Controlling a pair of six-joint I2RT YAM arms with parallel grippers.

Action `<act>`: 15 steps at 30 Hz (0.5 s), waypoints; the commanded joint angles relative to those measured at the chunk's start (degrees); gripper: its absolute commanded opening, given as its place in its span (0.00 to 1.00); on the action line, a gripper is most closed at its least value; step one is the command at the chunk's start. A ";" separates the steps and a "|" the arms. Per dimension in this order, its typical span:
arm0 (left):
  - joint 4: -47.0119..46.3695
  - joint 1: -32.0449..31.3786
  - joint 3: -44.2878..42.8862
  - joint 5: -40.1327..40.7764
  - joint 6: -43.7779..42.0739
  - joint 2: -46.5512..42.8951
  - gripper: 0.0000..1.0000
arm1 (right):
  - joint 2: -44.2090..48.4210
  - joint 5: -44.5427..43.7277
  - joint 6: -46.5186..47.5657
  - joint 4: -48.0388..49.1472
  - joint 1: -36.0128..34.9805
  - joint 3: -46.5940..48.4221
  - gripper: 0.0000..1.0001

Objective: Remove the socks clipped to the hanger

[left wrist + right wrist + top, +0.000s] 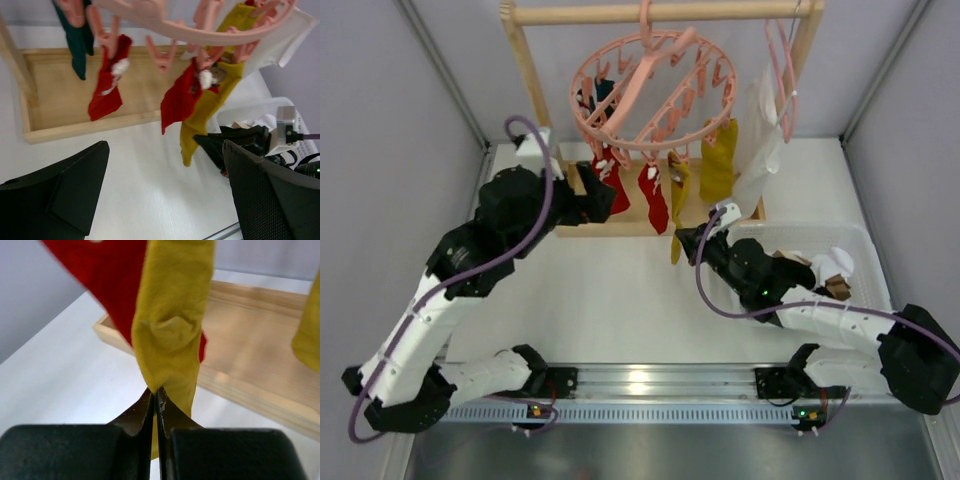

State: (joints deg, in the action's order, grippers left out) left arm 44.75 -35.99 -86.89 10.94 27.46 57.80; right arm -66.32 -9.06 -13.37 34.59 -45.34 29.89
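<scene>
Right gripper (pixel 155 394) pinched shut near the lower end of limp, light mustard sock (pixel 170 330), pegged by its cuff to round pink hanger (pixel 650 90), soft fabric best grasped low; left gripper (pixel 165 187) spread, empty.

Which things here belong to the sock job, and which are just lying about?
Job: round hanger, red socks, teal sock, yellow sock pinched in the right gripper, other yellow sock, open left gripper.
Lying about: white cloth, thin hanger, wooden rack, plastic bin.
</scene>
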 commanded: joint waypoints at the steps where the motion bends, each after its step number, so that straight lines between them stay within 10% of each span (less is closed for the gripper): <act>1: -2.56 -13.81 -6.16 23.57 -3.55 7.05 0.99 | 1.03 -6.31 -1.58 4.35 -6.14 0.43 0.00; 7: -2.30 -29.56 -16.79 37.38 -6.89 18.99 0.99 | -3.19 -12.65 -0.61 6.27 -14.24 1.58 0.00; 15: -2.74 -29.85 -25.33 39.78 -9.88 28.32 0.99 | -2.50 -13.79 -0.52 8.30 -16.36 1.58 0.00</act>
State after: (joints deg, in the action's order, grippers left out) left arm 43.92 -66.11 -107.35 46.68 19.97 84.88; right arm -70.13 -20.88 -13.67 37.85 -60.64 29.91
